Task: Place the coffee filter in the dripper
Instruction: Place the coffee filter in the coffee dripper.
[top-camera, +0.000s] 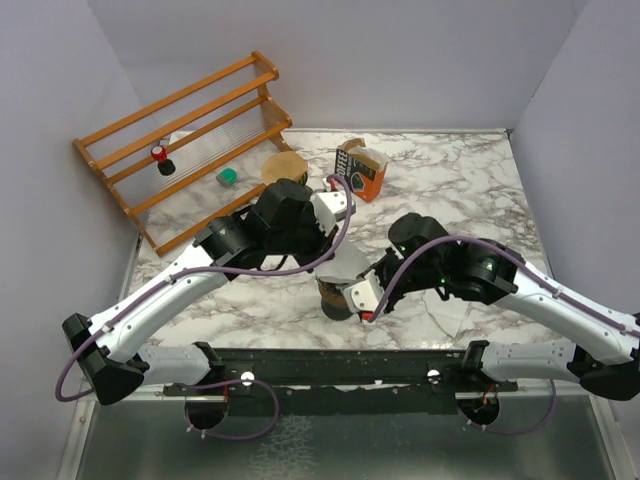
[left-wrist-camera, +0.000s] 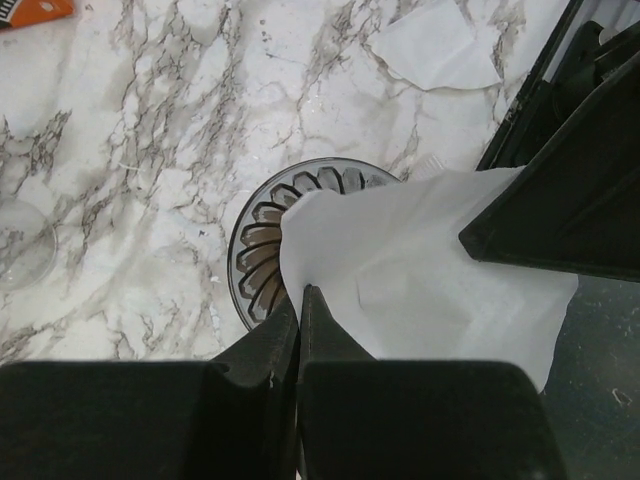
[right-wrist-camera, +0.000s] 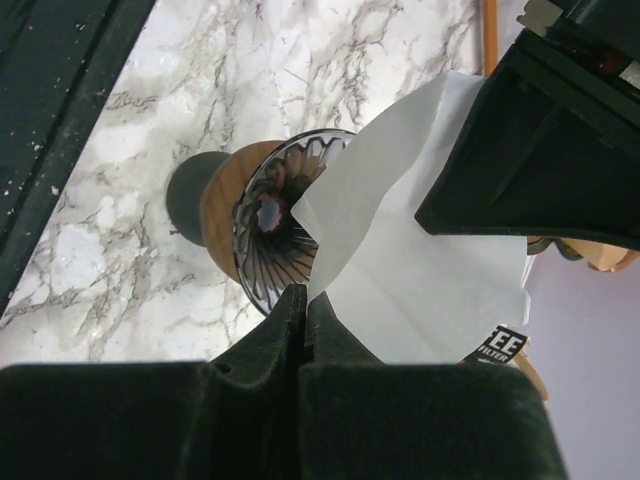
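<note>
Left jaws and right jaws each tight on a coffee filter (left-wrist-camera: 420, 270) edge, sheet over dripper (left-wrist-camera: 262, 250) rim.

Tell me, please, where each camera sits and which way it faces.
Top external: above and behind the bases, facing down at the table; left arm and right arm show.
Left wrist: on the left arm, facing down past left end effector at coffee filter over dripper.
Right wrist: likewise, past right end effector, opposite side.
Shared: both wrists see filter and dripper.
</note>
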